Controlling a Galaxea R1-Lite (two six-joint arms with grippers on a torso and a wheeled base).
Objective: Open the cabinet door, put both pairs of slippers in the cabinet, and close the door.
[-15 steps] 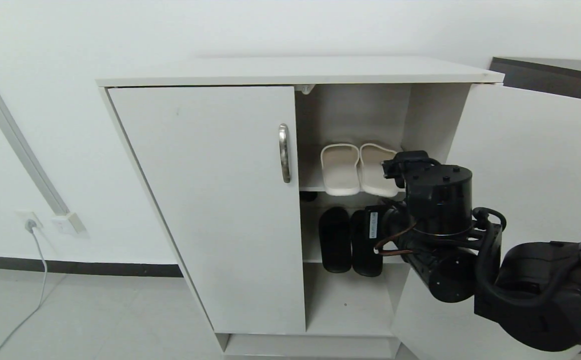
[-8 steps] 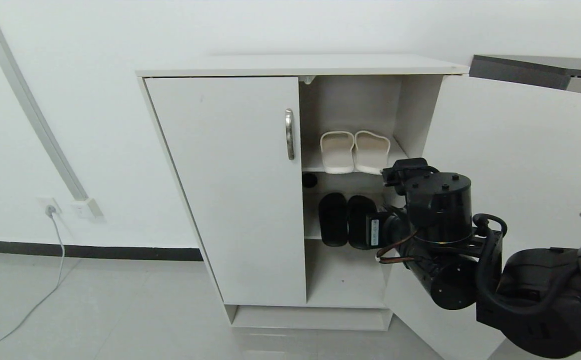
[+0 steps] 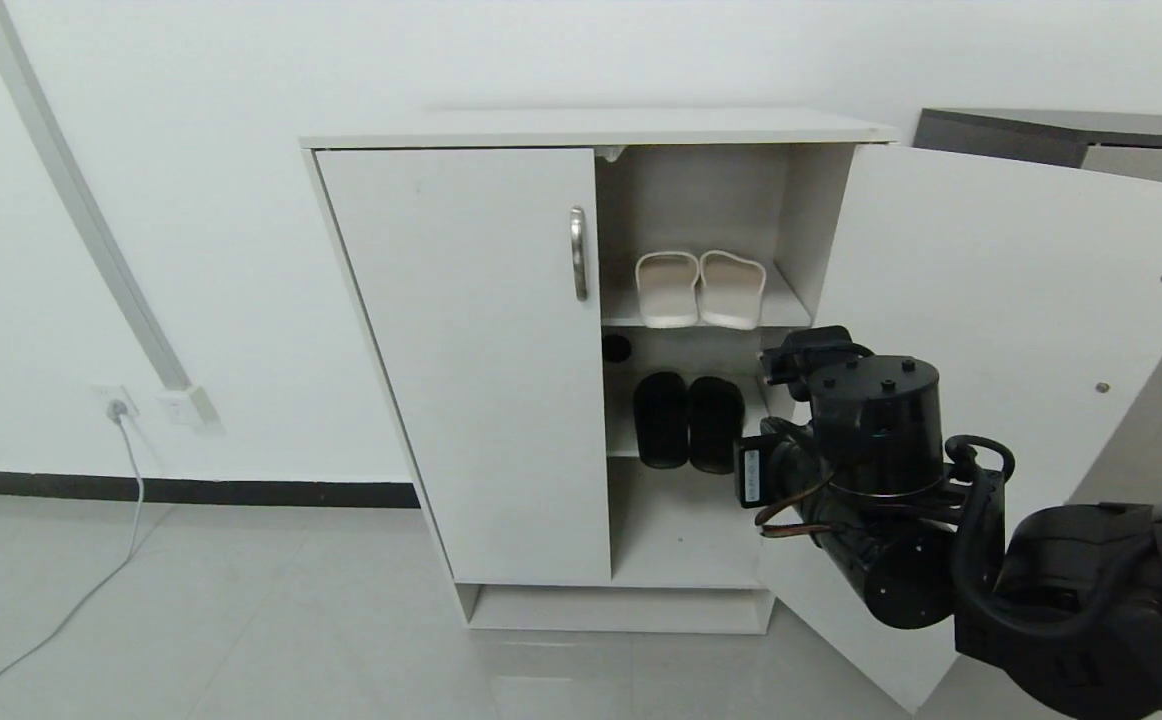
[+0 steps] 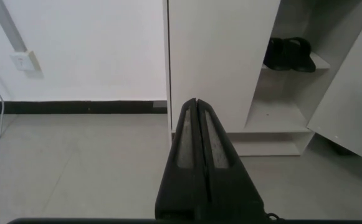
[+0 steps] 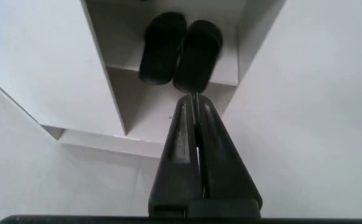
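Inside the cabinet (image 3: 591, 127) sit two pairs: white slippers (image 3: 701, 288) on the upper shelf (image 3: 787, 317), black slippers (image 3: 688, 420) below, so only closing remains. Its right door (image 3: 991, 330) stands open. The right hand (image 5: 193, 99), clenched and empty, hangs before the black slippers, seemingly beside that door. The left hand (image 4: 196, 102), also clenched, faces the cabinet.

Head view: high, facing forward-down, cabinet (image 3: 461, 350) at 12 o'clock, mid-range. Left wrist view: low, farther back. Right wrist view: closest in. All 3 share black slippers (image 3: 663, 420).
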